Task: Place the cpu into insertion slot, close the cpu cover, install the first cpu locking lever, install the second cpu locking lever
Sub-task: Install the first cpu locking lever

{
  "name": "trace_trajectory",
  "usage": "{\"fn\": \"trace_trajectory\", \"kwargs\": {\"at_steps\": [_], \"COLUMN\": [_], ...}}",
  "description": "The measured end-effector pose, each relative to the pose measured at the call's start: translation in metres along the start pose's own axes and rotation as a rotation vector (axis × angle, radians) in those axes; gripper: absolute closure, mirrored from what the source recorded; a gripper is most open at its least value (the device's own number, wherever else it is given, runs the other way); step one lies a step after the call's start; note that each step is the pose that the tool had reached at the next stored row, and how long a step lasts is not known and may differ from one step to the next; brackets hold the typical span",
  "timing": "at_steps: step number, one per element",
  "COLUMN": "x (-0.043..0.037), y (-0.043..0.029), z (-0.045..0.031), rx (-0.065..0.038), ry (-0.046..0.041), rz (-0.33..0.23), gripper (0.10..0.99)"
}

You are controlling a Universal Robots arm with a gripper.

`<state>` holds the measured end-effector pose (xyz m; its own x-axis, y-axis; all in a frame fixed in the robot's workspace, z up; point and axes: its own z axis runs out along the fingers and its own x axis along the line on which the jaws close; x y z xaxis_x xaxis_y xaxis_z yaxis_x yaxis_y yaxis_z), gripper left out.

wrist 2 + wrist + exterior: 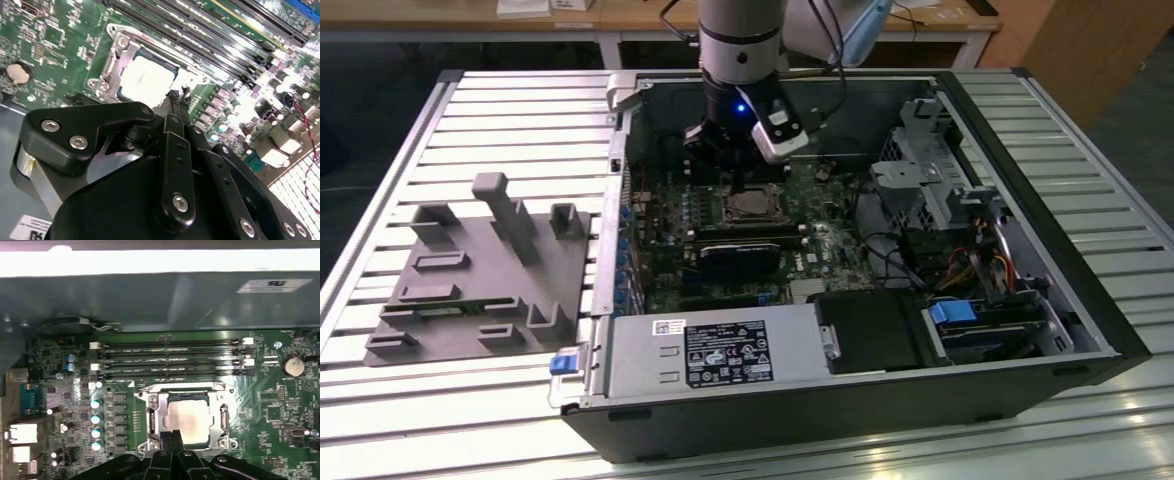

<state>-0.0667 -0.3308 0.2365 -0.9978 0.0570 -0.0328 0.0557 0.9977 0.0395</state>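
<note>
One white label (270,286); gripper (172,434) pinched by cpu (189,415).

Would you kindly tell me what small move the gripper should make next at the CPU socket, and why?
Probably a short downward press with the shut gripper. The silvery-tan square cpu already lies seated flat, the thin silvery square-windowed metal cpu cover lies flat around it, and the gripper's tip is right at the cover's edge. Whether the cover is locked down, I cannot tell.
</note>
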Motion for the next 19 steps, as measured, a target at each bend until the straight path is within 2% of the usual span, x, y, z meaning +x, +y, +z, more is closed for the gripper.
{"fn": "trace_trajectory", "kwargs": {"at_steps": [13,19], "x": [0.0176,0.0183], "y": [-0.001,-0.0009], "z": [-0.0006,-0.0055], "rx": [-0.002,-0.002], "ry": [-0.0068,-0.0078], "rz": [0.0,0.0], "gripper": [0.98,0.98]}}
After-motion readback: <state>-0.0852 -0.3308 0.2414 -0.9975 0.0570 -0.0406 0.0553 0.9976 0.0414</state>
